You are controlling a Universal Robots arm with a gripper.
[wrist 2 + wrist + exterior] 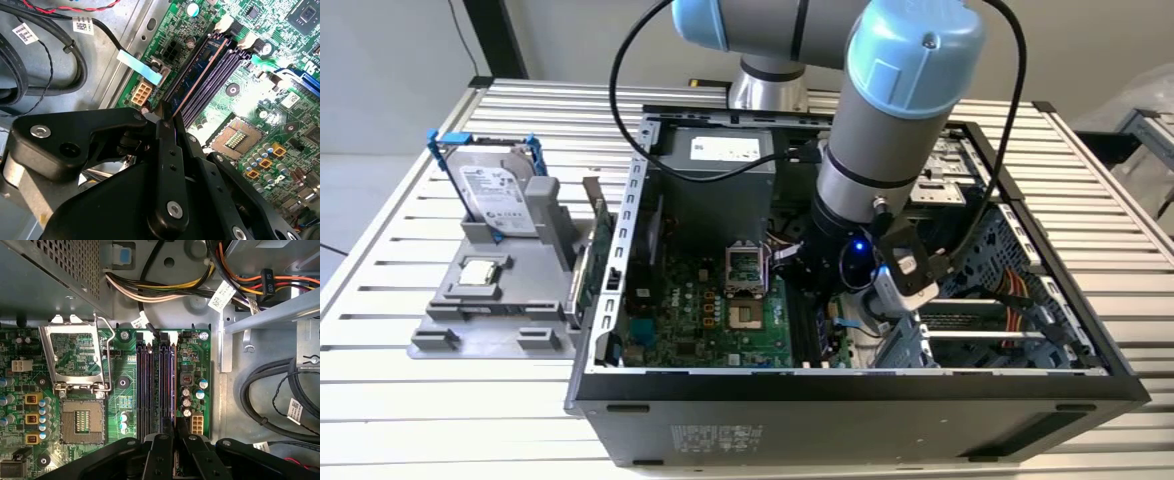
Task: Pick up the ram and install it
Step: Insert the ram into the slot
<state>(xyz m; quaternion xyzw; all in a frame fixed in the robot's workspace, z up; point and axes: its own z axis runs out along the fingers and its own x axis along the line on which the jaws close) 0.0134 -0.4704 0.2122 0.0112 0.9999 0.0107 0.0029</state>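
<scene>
gripper (pixel 167 120) fingers, we saw, pinched the middle of the slim dark ram stick (pixel 197 75), which sat in a black motherboard slot (pixel 150 385) beside the open processor socket (pixel 80 422).

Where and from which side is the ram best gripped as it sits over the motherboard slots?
Grip the ram across its two flat faces at the bare top edge, coming straight down from above the open case. It stands on edge in a slot, flanked closely by neighbouring slots, so only that thin upper edge looks free. The gripper sits near its middle, fingers close together.
</scene>
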